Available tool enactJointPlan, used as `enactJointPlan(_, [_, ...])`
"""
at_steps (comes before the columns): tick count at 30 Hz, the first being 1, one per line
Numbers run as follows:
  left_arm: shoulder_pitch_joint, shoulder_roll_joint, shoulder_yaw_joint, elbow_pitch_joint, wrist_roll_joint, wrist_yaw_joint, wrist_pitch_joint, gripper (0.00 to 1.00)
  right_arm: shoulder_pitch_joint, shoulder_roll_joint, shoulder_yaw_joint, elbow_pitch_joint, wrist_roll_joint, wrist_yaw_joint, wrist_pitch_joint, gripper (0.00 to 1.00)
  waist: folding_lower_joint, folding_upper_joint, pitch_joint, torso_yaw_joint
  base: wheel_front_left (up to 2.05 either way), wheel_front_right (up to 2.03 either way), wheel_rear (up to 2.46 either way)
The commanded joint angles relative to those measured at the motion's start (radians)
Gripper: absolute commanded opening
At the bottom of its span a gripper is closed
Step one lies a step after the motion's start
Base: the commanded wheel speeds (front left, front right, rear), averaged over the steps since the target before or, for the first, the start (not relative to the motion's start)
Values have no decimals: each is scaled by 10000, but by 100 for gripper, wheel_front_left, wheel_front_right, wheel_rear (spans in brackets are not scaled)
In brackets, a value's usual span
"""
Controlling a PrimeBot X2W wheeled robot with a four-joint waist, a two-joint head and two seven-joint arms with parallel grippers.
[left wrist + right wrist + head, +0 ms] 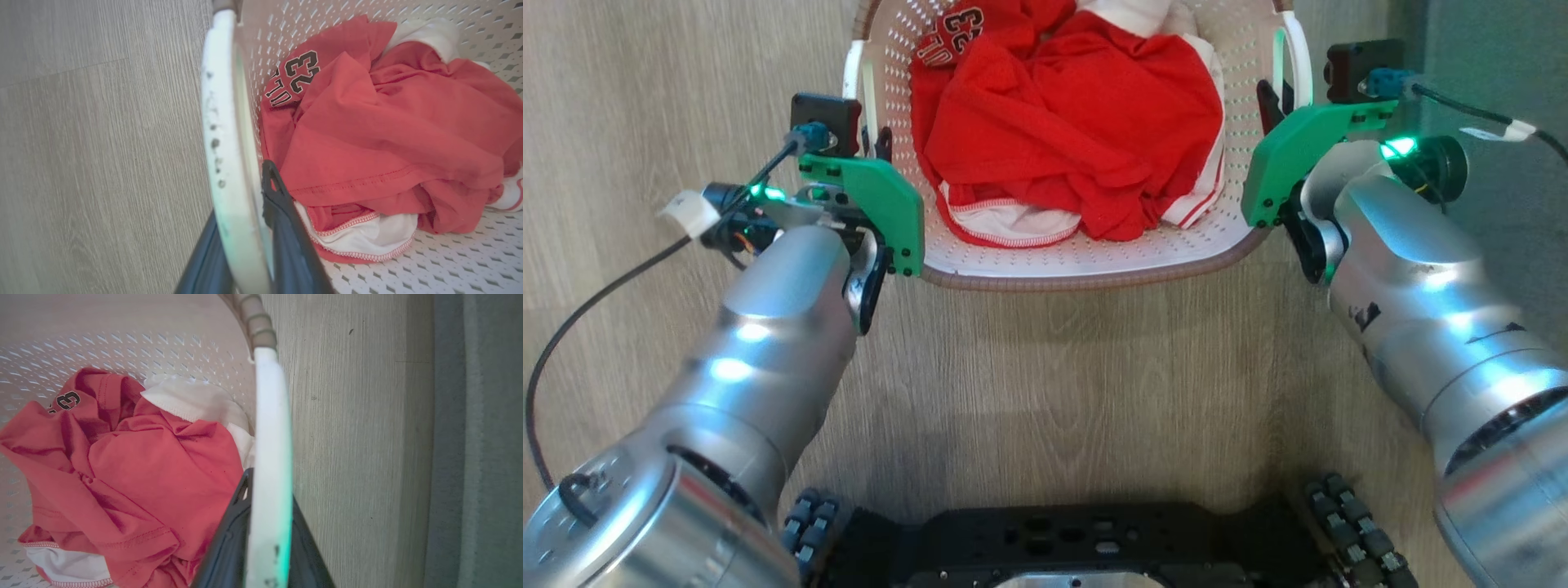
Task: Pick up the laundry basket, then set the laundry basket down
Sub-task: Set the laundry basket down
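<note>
In your head view the basket (1086,260) lies at 12 o'clock, straight ahead over the wood floor (1054,367). You cannot tell from any view whether it rests on that floor or hangs clear of it. The left gripper (879,144) meets the basket at 9 o'clock and the right gripper (1272,102) at 3 o'clock, but green plates (882,204) cover most of the fingers.

Your wrist views show the grips. The left gripper (245,204) is pinched narrow on the white left handle (222,122), with one dark finger inside the perforated wall and the other outside. The right gripper (269,506) clamps the right handle (271,428) the same way.

A red jersey (1078,122) is heaped in the basket over white cloth (1013,224). Your left wrist view reads the number "23" (302,69) on it.

Your right wrist view shows a grey strip (478,457) at 3 o'clock, past the floor. Your head view shows the black base (1078,543) at 6 o'clock.
</note>
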Motion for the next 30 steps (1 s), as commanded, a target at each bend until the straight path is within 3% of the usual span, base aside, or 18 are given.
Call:
enactJointPlan(1, [-112,323,92,57,144,93,-151,0,201,30,-102,-66,-257,12,-154,0,-2,0,211,42,0,0,0])
enactJointPlan(16, [-415,282,118,48,148,165,-209,0,139,81,-1794,-66,-2055,12,-159,0,-2,0,691,185,0,0,0])
enactJointPlan(30, [-466,273,182,-70,133,245,-214,0,136,84,-2207,-66,-2561,12,-160,0,-2,0,864,226,0,0,0])
